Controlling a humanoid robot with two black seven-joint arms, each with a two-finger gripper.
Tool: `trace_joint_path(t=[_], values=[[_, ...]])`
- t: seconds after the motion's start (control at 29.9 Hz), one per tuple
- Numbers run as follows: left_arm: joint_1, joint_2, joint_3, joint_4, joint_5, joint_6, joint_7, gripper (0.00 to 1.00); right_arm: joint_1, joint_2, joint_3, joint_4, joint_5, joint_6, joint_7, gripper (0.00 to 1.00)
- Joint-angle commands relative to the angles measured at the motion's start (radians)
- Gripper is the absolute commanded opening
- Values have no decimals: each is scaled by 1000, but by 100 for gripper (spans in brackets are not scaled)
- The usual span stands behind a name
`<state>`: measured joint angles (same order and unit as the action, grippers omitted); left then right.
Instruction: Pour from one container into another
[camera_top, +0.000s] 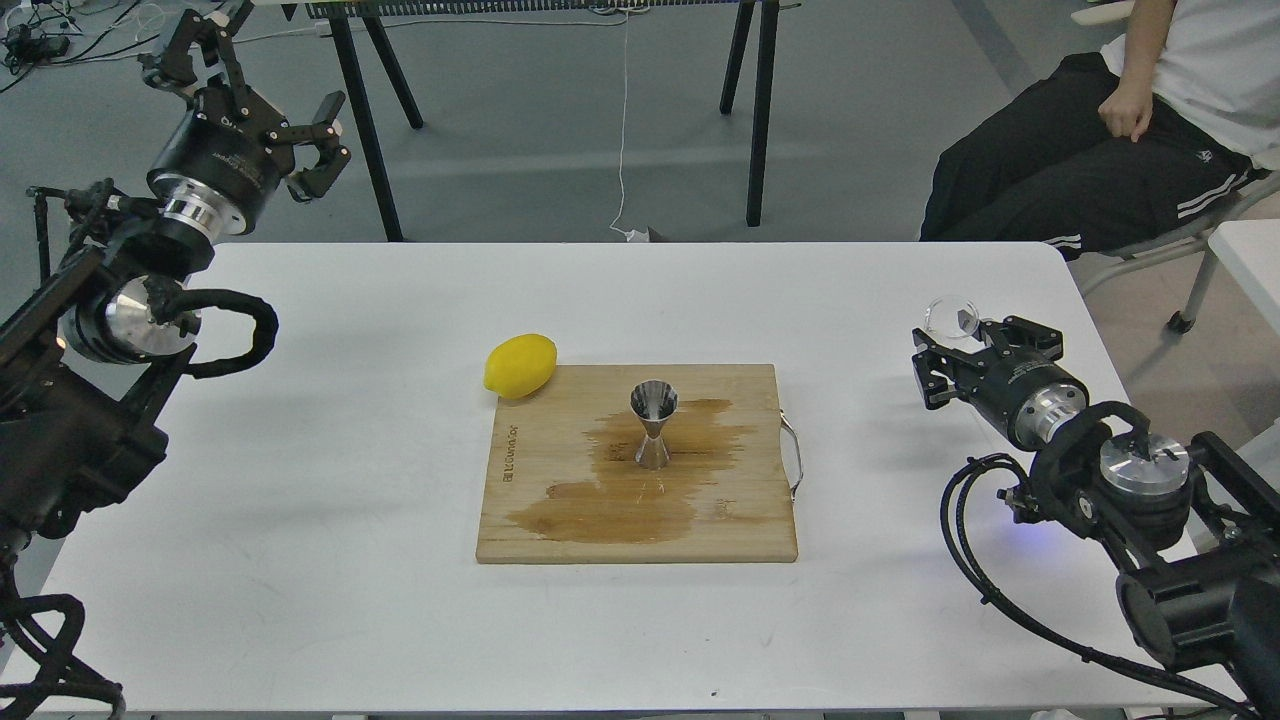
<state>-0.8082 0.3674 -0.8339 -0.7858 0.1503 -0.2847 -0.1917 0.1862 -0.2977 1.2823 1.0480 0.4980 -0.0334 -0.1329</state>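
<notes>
Where the white desk (300, 450) fills most of the head view, carries a wooden cutting board (560, 520) near its middle, darkened by a wet stain spreading across the board's centre and near edge. Metal handle (793, 458) on the board's right side. Stainless-steel jigger (653, 425) upright on the board, inside the stain, toward the board's far edge. Yellow lemon (520, 365) on the desk, touching or just beside the board's far left corner. Beyond the desk's far edge, grey floor, black table legs (760, 110), a white cable (623, 130), and a seated person (1120, 150) in black trousers at the far right.

Right gripper (955, 345) above the desk's right edge, fingers closed around the clear glass cup (950, 317), which sits at the gripper's far tip, well apart from the jigger and to its right. Left gripper (262, 95) raised beyond the desk's far left corner, fingers spread apart, holding nothing, far from both cup and jigger.
</notes>
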Motion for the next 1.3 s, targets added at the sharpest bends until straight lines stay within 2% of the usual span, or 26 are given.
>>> trace_joint_path(t=[0.0, 0.27, 0.63, 0.73, 0.8, 0.87, 1.04, 1.1, 1.2, 1.27], values=[[-2, -1, 1, -1, 2, -1, 3, 100, -24, 29, 15, -49, 25, 59, -22, 37], [0, -1, 1, -6, 2, -2, 2, 100, -28, 163, 74, -164, 50, 69, -16, 37], [0, -4, 1, -7, 2, -4, 2, 100, -19, 172, 80, -167, 50, -22, 30, 46], [0, -5, 1, -7, 2, -2, 0, 100, -16, 172, 78, -167, 50, -23, 32, 54], [0, -5, 1, -7, 2, -2, 0, 100, -16, 170, 77, -167, 50, -23, 33, 56], [0, -5, 1, -7, 2, -2, 0, 100, -16, 170, 72, -167, 48, -23, 41, 64], [0, -5, 1, -7, 2, -2, 0, 100, -16, 170, 61, -167, 45, -25, 64, 70], [0, -5, 1, -7, 2, -2, 0, 100, -16, 172, 60, -167, 43, -25, 65, 69], [0, -5, 1, -7, 2, -2, 0, 100, -14, 170, 58, -169, 42, -25, 67, 46], [0, -5, 1, -7, 2, -2, 0, 100, -13, 170, 58, -169, 42, -25, 67, 37]])
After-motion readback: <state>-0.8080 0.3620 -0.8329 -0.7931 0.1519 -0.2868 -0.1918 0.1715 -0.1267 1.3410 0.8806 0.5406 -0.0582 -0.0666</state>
